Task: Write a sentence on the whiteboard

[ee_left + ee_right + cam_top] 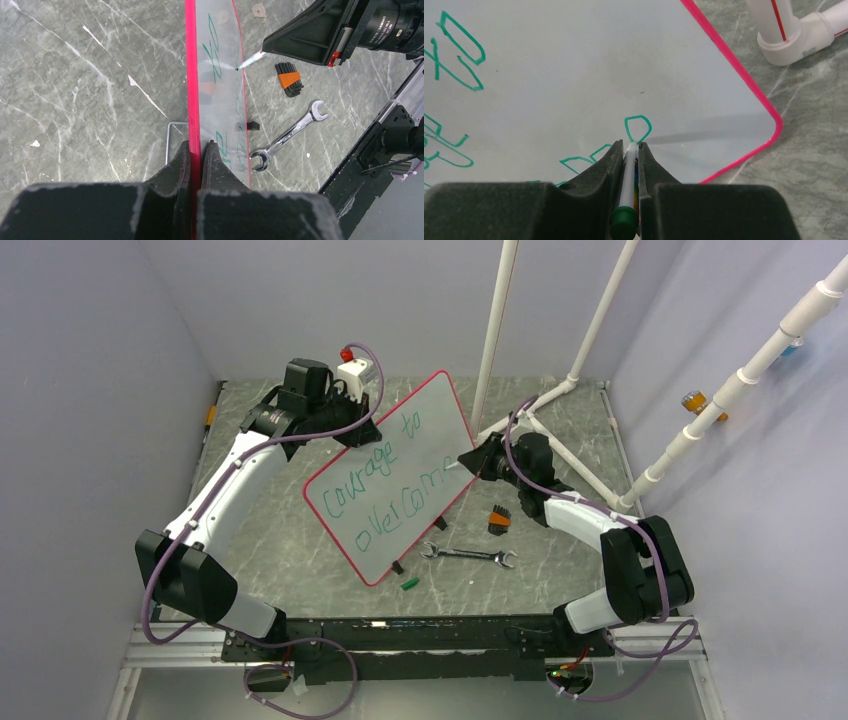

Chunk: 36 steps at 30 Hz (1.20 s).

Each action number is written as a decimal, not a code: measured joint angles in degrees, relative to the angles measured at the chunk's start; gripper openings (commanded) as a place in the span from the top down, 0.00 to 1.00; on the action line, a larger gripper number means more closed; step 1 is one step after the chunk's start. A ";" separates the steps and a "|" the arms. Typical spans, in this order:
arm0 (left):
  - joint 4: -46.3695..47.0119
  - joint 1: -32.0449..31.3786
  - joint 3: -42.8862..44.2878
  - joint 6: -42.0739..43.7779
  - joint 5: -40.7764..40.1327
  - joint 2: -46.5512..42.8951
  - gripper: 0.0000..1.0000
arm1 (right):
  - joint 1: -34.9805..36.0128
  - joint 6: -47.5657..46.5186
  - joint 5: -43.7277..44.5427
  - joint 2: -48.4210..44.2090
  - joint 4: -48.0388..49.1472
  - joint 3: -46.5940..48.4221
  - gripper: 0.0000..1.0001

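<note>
- Worktop (290, 540): grey marbled, carrying everything here.
- Whiteboard (440, 415): stands tilted at mid-worktop between the two arms, its lower corner down near the front.
- Left pincer (200, 145): clamped tight on the board's red rim at its far-left edge.
- Right pincer (630, 146): narrow, gripping a marker (626, 185) whose tip touches the board near its right corner.
- Sentence (385, 475): green, in two slanted lines, reading "Courage to overCome"; the marker tip sits at the last letter's loop.
- Wrench (468, 555): flat on the worktop, just right of the board's lower edge.
- Hex keys (498, 520): black with an orange holder, just beyond the wrench.
- Green cap (408, 583): lies near the board's lower corner.
</note>
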 measured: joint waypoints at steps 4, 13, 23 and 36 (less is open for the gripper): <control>0.00 0.00 0.00 -0.07 -0.02 0.00 1.00 | 0.04 0.17 -0.04 -0.09 0.22 -1.27 1.00; 0.00 0.00 0.00 -0.07 -0.02 0.00 1.00 | 0.15 -0.17 1.14 -0.15 -0.11 -1.81 1.00; 0.00 0.00 0.00 -0.07 0.02 0.00 1.00 | -0.35 -1.29 3.61 -0.15 -2.36 -1.70 1.00; 0.04 -0.22 0.02 0.11 0.50 0.00 1.00 | -1.77 -4.31 6.47 -0.28 -6.71 2.80 1.00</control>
